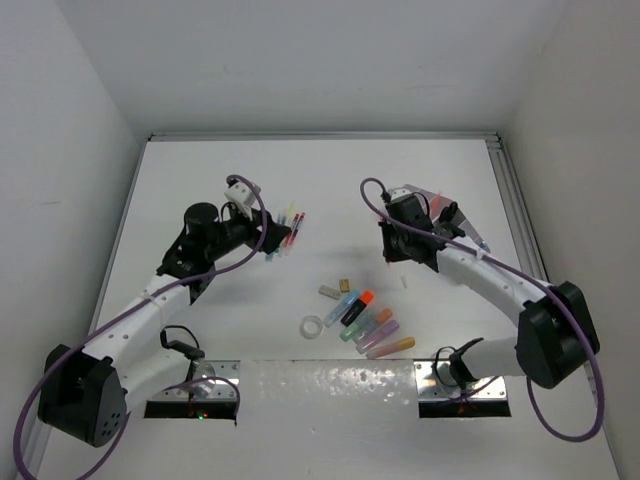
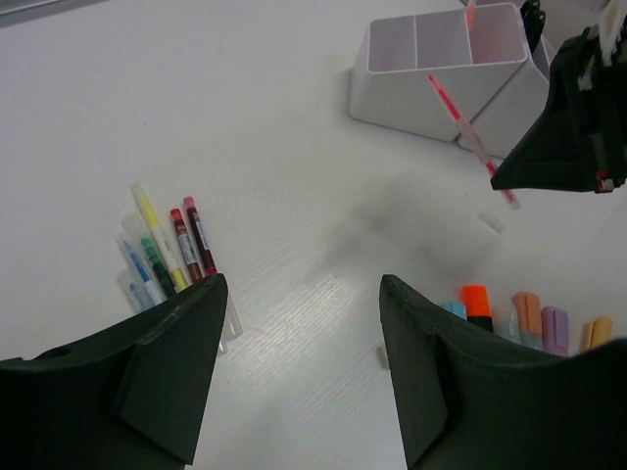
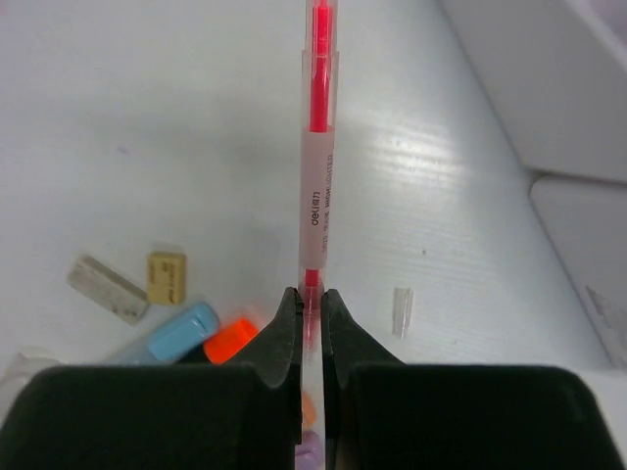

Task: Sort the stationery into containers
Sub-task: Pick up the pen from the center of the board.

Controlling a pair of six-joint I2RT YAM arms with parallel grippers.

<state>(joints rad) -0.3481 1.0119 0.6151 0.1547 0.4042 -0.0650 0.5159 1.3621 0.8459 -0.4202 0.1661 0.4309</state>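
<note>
While the right end effector [image 3: 312, 304] is clamped on the red pen [image 3: 315, 196], the organizer [image 2: 431, 93] stands just beside it, far right.
Gripped near one end, the pen sticks out long, so it likely needs tipping upright over a compartment before release. The left end effector [image 2: 304, 333] hangs apart and empty above the loose pens [image 2: 167, 245].

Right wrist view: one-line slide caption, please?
Right gripper shut on a red pen, with highlighters and erasers lying on the white table below.
</note>
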